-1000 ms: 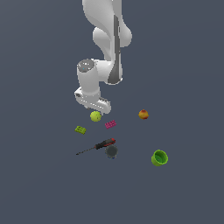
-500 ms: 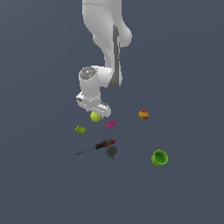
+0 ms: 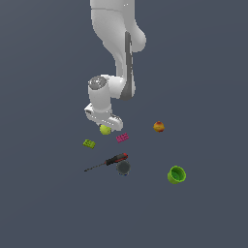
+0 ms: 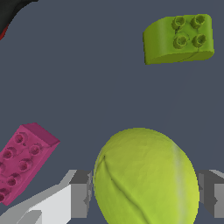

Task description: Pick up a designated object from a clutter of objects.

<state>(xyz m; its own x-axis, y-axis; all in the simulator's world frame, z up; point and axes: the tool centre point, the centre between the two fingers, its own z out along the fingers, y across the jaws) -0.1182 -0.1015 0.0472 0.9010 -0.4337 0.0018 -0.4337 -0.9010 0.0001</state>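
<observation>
The yellow-green tennis ball (image 3: 105, 130) lies on the floor among the clutter, directly under my gripper (image 3: 106, 125). In the wrist view the ball (image 4: 144, 175) fills the space between my two fingers (image 4: 81, 192), one on each side and very close to it. The gripper (image 4: 145, 194) is open around the ball, low over the floor. The arm hides the ball's upper part in the exterior view.
A green brick (image 3: 88, 143) (image 4: 179, 38) and a magenta brick (image 3: 122, 137) (image 4: 22, 162) flank the ball. A red-black screwdriver (image 3: 114, 160), a dark grey can (image 3: 123, 167), a green cup (image 3: 177, 175) and a red-yellow fruit (image 3: 159, 127) lie farther off.
The gripper has moved down onto the tennis ball, so its fingers now sit on either side of it. The objects have not moved.
</observation>
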